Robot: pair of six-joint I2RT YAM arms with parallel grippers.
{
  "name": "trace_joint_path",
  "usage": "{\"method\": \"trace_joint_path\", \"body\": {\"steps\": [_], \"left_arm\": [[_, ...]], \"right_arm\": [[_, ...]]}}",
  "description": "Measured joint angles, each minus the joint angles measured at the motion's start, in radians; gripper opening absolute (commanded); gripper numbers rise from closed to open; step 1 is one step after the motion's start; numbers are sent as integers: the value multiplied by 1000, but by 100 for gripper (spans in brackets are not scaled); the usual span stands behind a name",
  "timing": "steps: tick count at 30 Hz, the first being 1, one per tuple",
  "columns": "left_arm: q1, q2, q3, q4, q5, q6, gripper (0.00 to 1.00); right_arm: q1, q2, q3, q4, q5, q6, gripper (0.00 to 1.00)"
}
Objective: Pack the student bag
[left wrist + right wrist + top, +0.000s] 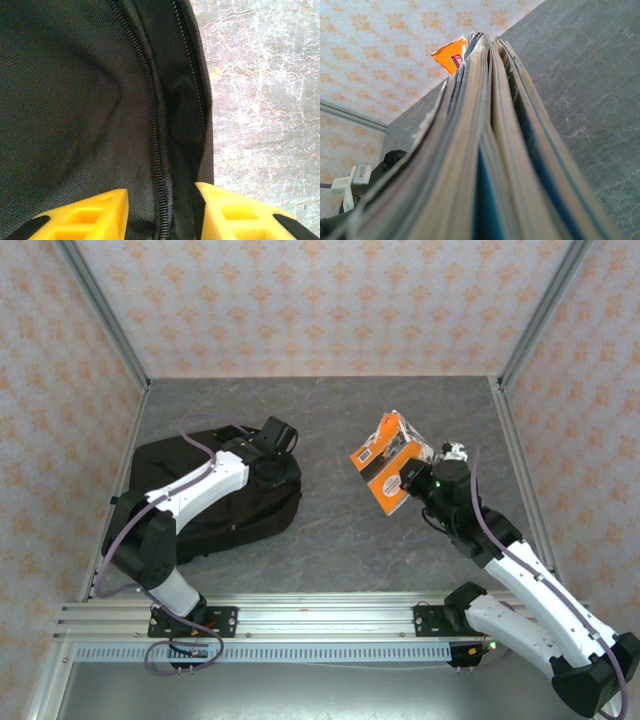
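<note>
One student bag [250, 522] partly beneath arm [200, 485]

The left arm [190, 490] is pictured bent sharply at the elbow and stretched forward, the left gripper [279, 436] turned downward with its yellow fingers [90, 217] parted, while the right arm [520, 580] is angled inward, the right gripper [410, 478] clamped on a raised stack of books [388, 455].

Label on orange book [385, 462] too small to read
</note>
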Motion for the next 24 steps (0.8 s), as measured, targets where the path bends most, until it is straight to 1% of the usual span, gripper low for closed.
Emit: {"method": "trace_joint_path", "body": {"steps": [7,12,17,24], "left_arm": [[8,-145,-32,4,-8,15,38],[43,-231,-52,11,-6,27,36],[52,-188,-63,11,8,35,36],[52,-30,-50,6,64,79,38]], "right_arm": [[0,-1,-22,3,-1,-6,0],[0,2,-36,3,-5,-6,0],[0,5,-36,14,-10,-6,0],[0,5,-44,29,-23,-3,0]]}}
